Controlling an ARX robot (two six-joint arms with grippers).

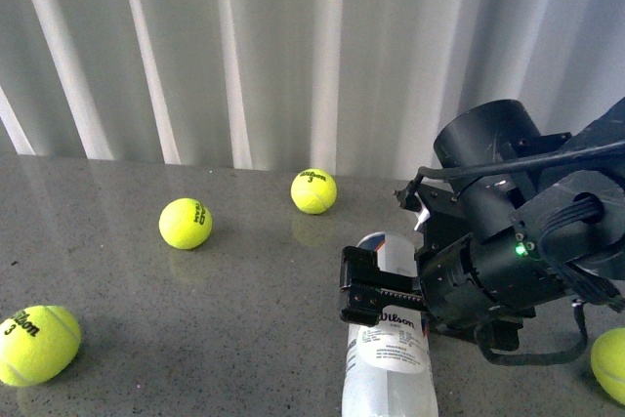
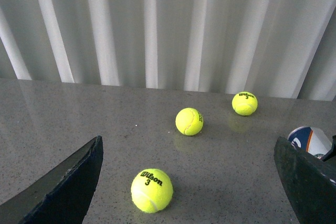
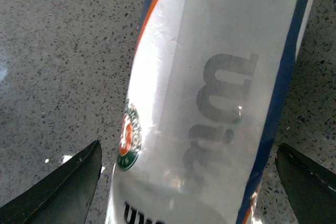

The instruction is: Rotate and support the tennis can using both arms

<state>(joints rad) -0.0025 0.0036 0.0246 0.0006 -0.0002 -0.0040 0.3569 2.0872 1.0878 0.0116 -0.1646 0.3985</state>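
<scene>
The tennis can lies on its side on the grey table, its long axis running from the front edge toward the back. My right gripper sits over its far half, open. In the right wrist view the can fills the gap of the right gripper, and both fingers stand clear of its sides. My left gripper is open, low over the table. A yellow ball lies ahead between its jaws, untouched. One end of the can shows beside the far finger. The left arm is out of the front view.
Yellow tennis balls lie on the table: one at the front left, one mid-left, one at the back, and one at the right edge. A white pleated curtain closes off the back.
</scene>
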